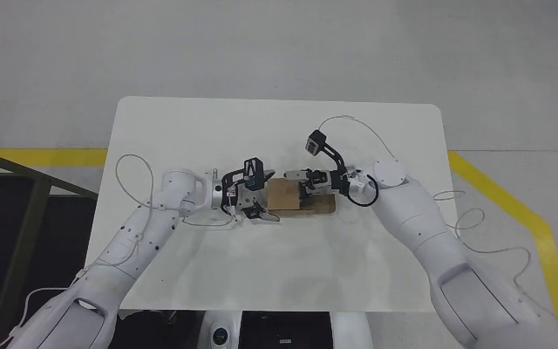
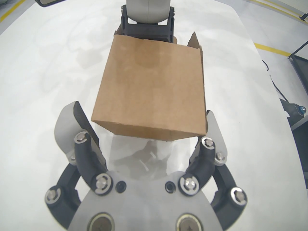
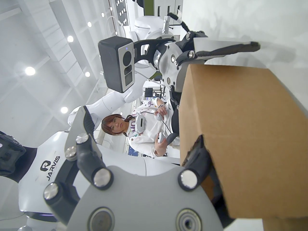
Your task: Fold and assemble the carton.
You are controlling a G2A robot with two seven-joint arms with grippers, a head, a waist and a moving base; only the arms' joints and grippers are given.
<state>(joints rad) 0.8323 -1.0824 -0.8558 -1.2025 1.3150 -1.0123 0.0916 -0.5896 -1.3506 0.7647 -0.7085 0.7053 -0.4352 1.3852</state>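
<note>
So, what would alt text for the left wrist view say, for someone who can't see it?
A brown cardboard carton, seen over a white table, with the left claw spread open around its near edge. The right claw meets the carton's far end, where a flap sticks up.

The top view looks straight down from well above the arms onto the white table. The left wrist view sits close behind the left gripper, facing along the carton. The right wrist view, equally close, faces back the opposite way. All three share the carton.
</note>
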